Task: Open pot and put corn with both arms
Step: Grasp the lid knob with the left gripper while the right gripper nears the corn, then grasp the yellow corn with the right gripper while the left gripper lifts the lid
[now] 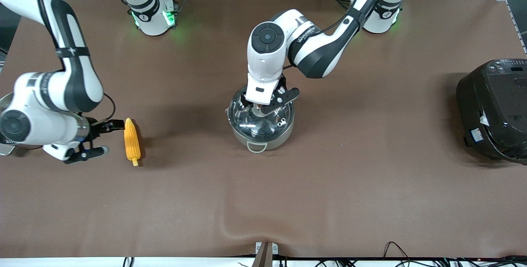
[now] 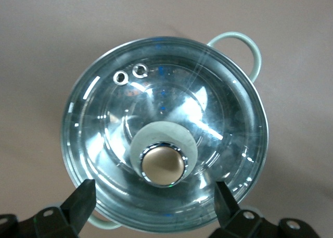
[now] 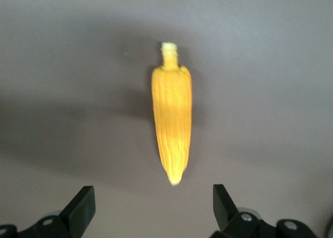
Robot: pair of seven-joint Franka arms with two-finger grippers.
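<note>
Both grippers spread and poised: one over the lid knob, one beside the corn.

The pot (image 1: 262, 125) sits mid-table with its glass lid (image 2: 166, 134) on; the left gripper (image 1: 268, 103) hangs over the knob (image 2: 164, 164), fingers (image 2: 78, 201) apart either side of it. It should drop straight, centre the knob, then pinch below its flare and lift level. The corn (image 1: 132, 141) lies flat, well apart from the pot toward the right arm's end; the right gripper (image 1: 96, 139) is raised beside it, jaws wide. From the front the left wrist covers the knob, and whether the pot holds anything is hard to judge through the reflections.
</note>
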